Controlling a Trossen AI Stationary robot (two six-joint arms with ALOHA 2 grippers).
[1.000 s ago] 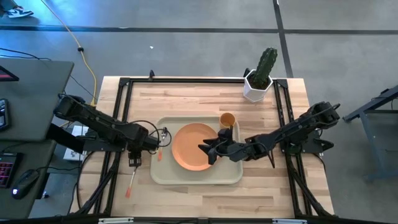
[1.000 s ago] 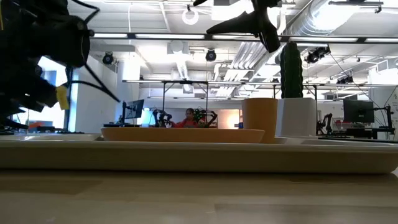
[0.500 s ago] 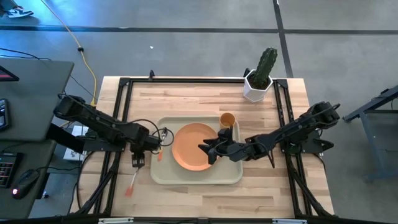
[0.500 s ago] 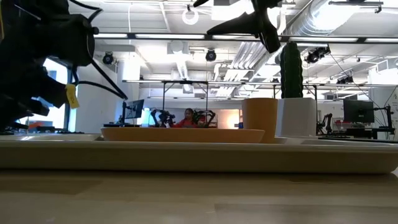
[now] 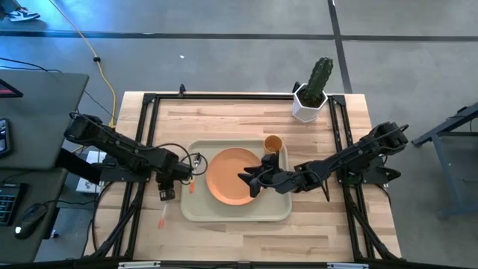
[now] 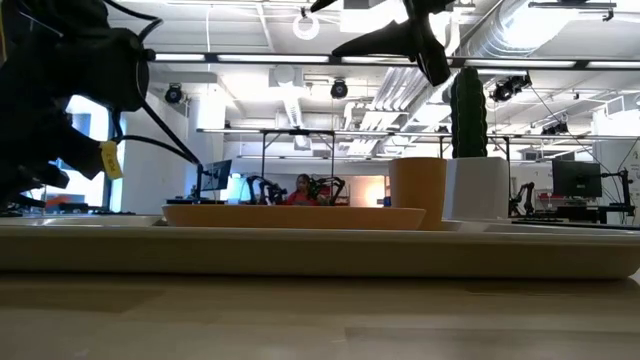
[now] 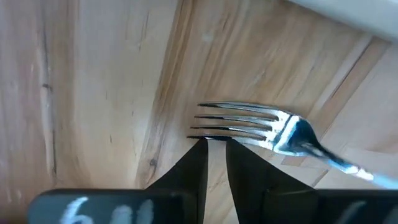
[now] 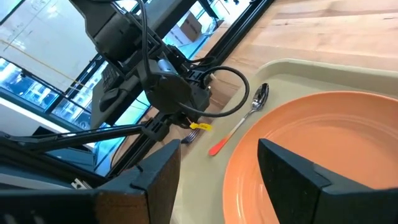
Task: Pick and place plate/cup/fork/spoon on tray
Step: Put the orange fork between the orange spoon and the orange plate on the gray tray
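A cactus (image 5: 321,73) stands in a white hexagonal pot (image 5: 308,105) at the upper right of the wooden desk (image 5: 224,112). A second dark desk (image 5: 37,112) at the left edge carries a keyboard (image 5: 4,137) and a mouse (image 5: 28,220). A yellow cable (image 5: 89,46) crosses the grey floor (image 5: 224,56). Far back in the low view a person (image 6: 302,188) shows.

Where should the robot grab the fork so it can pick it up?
Probably by the thin neck just behind the tines, coming straight down from above. The fork lies flat on the wooden table, so nothing can slide under it, and the neck is narrow enough to pinch across. The left gripper hangs right over it.
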